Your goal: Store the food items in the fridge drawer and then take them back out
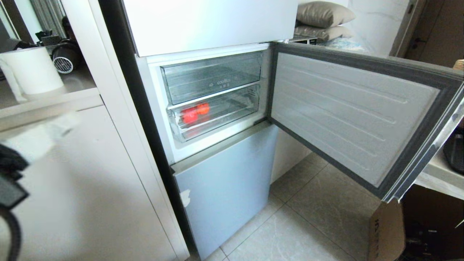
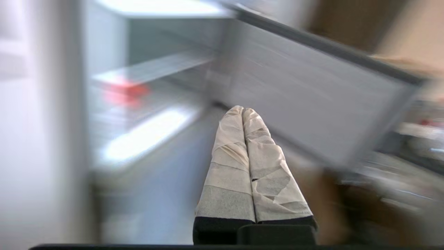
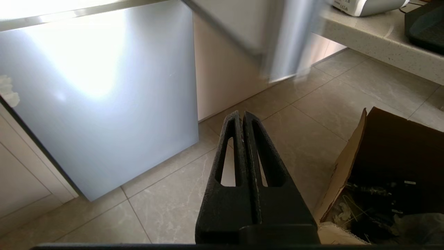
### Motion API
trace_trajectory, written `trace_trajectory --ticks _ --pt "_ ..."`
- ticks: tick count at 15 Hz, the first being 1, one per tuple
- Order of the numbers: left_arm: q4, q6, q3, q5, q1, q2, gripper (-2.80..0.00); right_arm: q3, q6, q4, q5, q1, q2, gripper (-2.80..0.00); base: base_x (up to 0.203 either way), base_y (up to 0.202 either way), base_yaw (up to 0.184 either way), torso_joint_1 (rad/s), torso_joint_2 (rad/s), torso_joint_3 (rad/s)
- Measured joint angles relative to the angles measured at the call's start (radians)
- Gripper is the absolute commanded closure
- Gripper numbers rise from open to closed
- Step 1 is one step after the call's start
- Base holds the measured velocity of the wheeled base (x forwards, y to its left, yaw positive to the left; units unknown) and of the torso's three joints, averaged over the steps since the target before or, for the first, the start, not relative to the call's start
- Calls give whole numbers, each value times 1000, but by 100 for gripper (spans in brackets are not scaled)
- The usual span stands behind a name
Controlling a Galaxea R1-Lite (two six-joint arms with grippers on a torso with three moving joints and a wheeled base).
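The two food items, one red and one orange-red, lie together in the shallower clear fridge drawer, the lower of two drawers in the open fridge compartment. In the left wrist view they are a red smear. My left gripper is a blur at the left edge, in front of the white cabinet and well apart from the drawer. Its tape-wrapped fingers are shut with nothing between them. My right gripper hangs shut and empty over the floor tiles, outside the head view.
The fridge door stands swung open to the right. Below the compartment is a closed grey-blue door. A white cabinet flanks the fridge on the left. An open cardboard box sits on the floor at the right, beneath a counter.
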Motion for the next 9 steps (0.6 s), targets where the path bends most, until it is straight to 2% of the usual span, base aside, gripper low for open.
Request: trace_trajectory --ticks 1,3,5,7,9 --pt "102 42 -20 0 100 -78 0 0 0 0 0 0 0 0 0 0 0 0 0 0" --pt "280 85 -26 -1 333 -220 0 0 0 0 0 0 0 0 0 0 0 0 0 0" --pt "401 122 50 -14 515 -368 0 0 0 0 0 0 0 0 0 0 0 0 0 0" --pt "448 159 236 -34 587 -489 0 0 1 0 -1 0 0 0 0 0 0 0 0 0" --pt "446 170 440 -67 612 -555 0 0 -5 0 0 0 0 0 0 0 0 0 0 0"
